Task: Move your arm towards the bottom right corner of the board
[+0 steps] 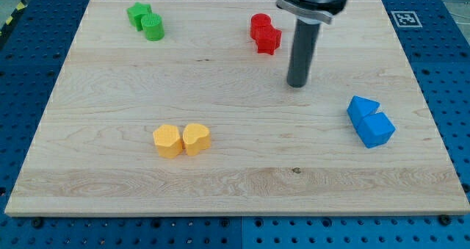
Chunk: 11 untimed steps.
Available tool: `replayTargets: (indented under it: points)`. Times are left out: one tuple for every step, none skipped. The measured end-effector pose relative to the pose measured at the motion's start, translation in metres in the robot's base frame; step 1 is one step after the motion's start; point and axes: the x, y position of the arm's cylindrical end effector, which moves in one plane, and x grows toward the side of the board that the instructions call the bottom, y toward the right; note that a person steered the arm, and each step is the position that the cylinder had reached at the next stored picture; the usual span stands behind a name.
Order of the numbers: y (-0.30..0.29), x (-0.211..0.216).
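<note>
My tip [297, 83] rests on the wooden board [235, 183], right of the board's middle in its upper half. Two red blocks [264, 34] lie touching each other up and to the left of the tip. Two blue blocks [370, 120] lie touching to the lower right of the tip, near the board's right edge. The tip touches no block. The board's bottom right corner [459, 211] is far down and to the right of the tip.
Two green blocks [146, 21] lie together near the board's top left. Two yellow blocks [182, 139] lie side by side left of centre in the lower half. A black-and-white marker [405, 18] sits beyond the top right corner.
</note>
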Motion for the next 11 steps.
replayTargets:
  points:
    - [0.040,0.000]
    - [0.082,0.001]
    - [0.128,0.023]
    - [0.159,0.066]
    - [0.166,0.117]
    - [0.166,0.139]
    - [0.166,0.139]
    - [0.166,0.141]
    - [0.152,0.151]
    - [0.115,0.148]
    - [0.106,0.129]
